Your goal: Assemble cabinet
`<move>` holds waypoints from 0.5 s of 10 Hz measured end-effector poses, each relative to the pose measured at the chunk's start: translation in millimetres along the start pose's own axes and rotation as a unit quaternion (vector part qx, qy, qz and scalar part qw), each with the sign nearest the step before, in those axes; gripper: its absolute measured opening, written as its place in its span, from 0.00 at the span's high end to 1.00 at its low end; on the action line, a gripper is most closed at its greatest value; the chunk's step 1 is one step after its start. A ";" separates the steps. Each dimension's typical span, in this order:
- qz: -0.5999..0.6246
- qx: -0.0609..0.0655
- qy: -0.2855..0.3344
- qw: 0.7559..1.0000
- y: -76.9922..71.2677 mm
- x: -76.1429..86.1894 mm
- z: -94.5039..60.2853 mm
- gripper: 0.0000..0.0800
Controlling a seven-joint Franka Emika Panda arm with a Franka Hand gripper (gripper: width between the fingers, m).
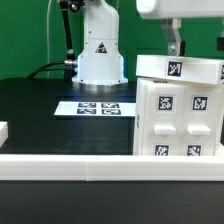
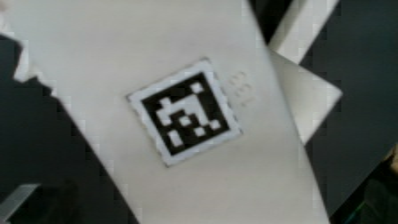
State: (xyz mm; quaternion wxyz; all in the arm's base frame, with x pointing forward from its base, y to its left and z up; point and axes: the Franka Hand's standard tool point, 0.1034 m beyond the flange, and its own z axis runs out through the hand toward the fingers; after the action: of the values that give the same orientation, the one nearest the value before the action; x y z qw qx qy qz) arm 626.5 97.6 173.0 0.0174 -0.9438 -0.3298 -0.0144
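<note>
The cabinet, a large white box with several black-and-white tags and small panels on its face, stands at the exterior view's right. A flat white tagged panel lies across its top, slightly tilted. My gripper comes down from above with its fingers at that panel's far edge; they do not hold it. In the wrist view the tagged white panel fills the picture very close up. Parts of the fingers show at the lower corners there.
The marker board lies on the black table in front of the robot base. A long white border rail runs along the front edge, with a short white end at the left.
</note>
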 end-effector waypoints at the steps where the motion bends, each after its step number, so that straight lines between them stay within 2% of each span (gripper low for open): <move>1: -0.035 -0.003 0.000 0.999 1.3 -2.0 2.3 0.00; 3: -0.087 -0.010 0.001 0.996 2.5 -6.8 10.4 0.00; 5: -0.083 -0.010 -0.001 0.996 3.5 -10.6 15.9 0.00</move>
State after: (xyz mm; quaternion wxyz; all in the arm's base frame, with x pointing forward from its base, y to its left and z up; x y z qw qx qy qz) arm 620.7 89.0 156.6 0.0061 -0.9132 -0.4070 -0.0183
